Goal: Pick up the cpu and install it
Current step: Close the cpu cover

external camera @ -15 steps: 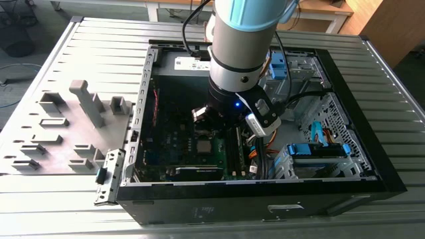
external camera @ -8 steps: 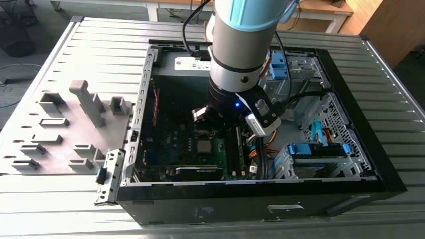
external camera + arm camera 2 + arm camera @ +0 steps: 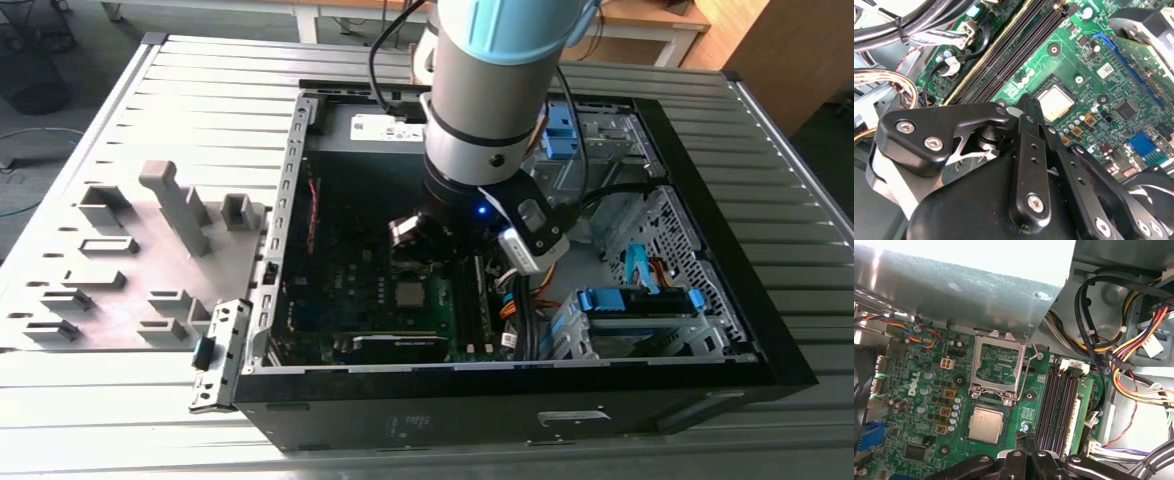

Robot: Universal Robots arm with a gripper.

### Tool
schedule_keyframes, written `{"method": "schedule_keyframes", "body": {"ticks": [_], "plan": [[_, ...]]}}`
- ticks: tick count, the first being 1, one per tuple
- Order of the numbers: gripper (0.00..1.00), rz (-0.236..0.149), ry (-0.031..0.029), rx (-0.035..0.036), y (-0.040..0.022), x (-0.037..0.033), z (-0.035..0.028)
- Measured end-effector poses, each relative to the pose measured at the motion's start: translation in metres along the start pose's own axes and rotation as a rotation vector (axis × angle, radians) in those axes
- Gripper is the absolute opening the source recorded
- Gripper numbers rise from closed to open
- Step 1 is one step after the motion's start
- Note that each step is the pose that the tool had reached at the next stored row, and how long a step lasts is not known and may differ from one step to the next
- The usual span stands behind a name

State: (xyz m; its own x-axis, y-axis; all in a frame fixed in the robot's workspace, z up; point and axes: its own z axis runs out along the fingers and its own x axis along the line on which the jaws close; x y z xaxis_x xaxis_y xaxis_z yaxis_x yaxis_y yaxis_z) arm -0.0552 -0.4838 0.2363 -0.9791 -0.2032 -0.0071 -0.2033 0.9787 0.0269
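Evidently light, stiff yet fragile, the cpu sits socketed at the exterior view's seven o'clock from the fingers, seemingly closed and empty; grip its edges

Cool, even light from above brightens the slatted table in the exterior view, while the inside of the computer case lies in deep shadow beneath the arm. In the first wrist view a metal panel blows out to white glare. In both wrist views the cpu catches a pale sheen.
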Motion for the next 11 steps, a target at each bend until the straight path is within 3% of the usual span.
{"method": "schedule_keyframes", "body": {"ticks": [11], "plan": [[0.11,-0.015,0.0002,-0.0005,-0.0001,-0.0006,0.0]]}}
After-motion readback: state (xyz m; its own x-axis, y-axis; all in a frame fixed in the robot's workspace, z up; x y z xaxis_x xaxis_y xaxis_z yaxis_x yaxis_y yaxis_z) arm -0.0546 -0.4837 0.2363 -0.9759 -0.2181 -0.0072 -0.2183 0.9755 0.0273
